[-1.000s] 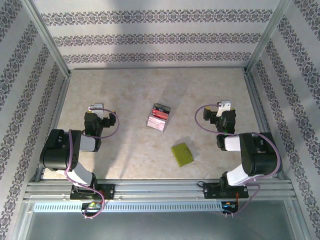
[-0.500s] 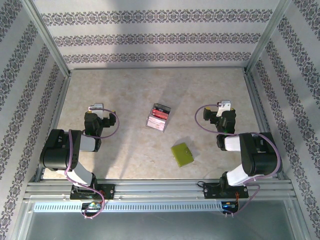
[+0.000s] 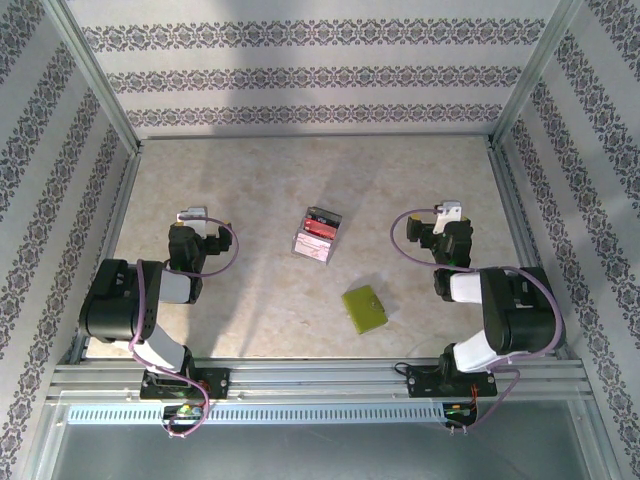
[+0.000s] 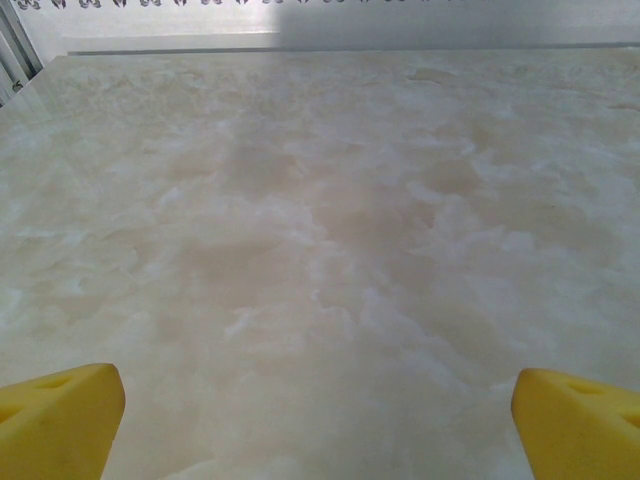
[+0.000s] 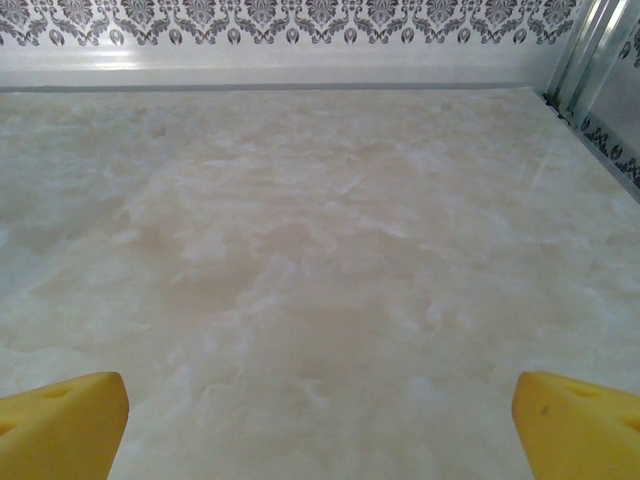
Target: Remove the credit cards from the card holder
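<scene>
Yellow-green card holder (image 3: 365, 307) lay folded on the marbled table (image 3: 250, 180), near side, right of ctr. A clear plastic box (image 3: 317, 234) w/ red and black contents sat farther back, apart from it. I saw the left gripper (image 4: 318, 415) spread wide over bare tabletop, well left of the holder. The right gripper (image 5: 320, 415) was also wide apart, nothing btwn its fingers, on the holder's right.

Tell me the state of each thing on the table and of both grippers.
Card holder: folded shut, lying flat on the table, untouched.
Clear plastic box: red and black contents inside; open or closed, cannot tell.
Left gripper: open, empty, over bare table.
Right gripper: open, empty, over bare table.
</scene>
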Action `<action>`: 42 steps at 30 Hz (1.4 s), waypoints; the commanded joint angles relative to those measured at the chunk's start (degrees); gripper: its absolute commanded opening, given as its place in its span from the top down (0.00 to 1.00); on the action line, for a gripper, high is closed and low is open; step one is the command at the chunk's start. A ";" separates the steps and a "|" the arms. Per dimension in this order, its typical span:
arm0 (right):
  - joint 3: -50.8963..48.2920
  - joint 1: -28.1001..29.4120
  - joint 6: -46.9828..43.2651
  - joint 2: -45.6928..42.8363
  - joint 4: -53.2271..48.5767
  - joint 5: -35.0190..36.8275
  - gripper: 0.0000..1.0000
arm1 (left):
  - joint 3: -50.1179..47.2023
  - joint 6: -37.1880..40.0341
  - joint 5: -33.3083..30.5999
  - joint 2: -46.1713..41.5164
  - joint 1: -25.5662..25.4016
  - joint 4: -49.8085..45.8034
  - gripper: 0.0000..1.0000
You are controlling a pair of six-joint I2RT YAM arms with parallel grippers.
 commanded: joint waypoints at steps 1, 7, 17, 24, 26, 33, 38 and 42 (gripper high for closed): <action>3.80 -0.47 1.68 -8.92 -11.28 -0.81 0.02 | 1.55 0.01 0.05 -7.61 0.10 -6.78 0.00; 11.31 -0.47 8.77 -23.82 -36.27 -3.93 0.02 | 10.50 -6.46 -1.11 -21.16 0.10 -31.04 0.00; 20.71 -0.81 18.90 -33.97 -68.65 -17.51 0.02 | 21.84 -27.28 18.78 -30.83 0.11 -58.10 0.00; 19.52 -1.00 22.27 -36.13 -77.71 -28.60 0.02 | 23.35 -32.86 29.03 -37.32 -5.97 -73.02 0.10; 18.67 -1.00 21.91 -36.03 -79.77 -29.68 0.02 | 23.19 -34.29 27.98 -38.65 -11.47 -75.55 0.12; 14.03 -0.91 23.24 -35.16 -80.26 -34.64 0.07 | 18.90 -45.35 20.84 -38.08 -32.63 -71.46 0.18; 11.57 -0.35 24.44 -32.80 -80.35 -36.73 0.20 | 17.17 -52.54 15.62 -30.95 -47.60 -63.23 0.21; 9.29 2.16 24.98 -31.73 -79.33 -36.57 0.23 | 18.23 -56.75 15.32 -22.02 -55.23 -55.88 0.25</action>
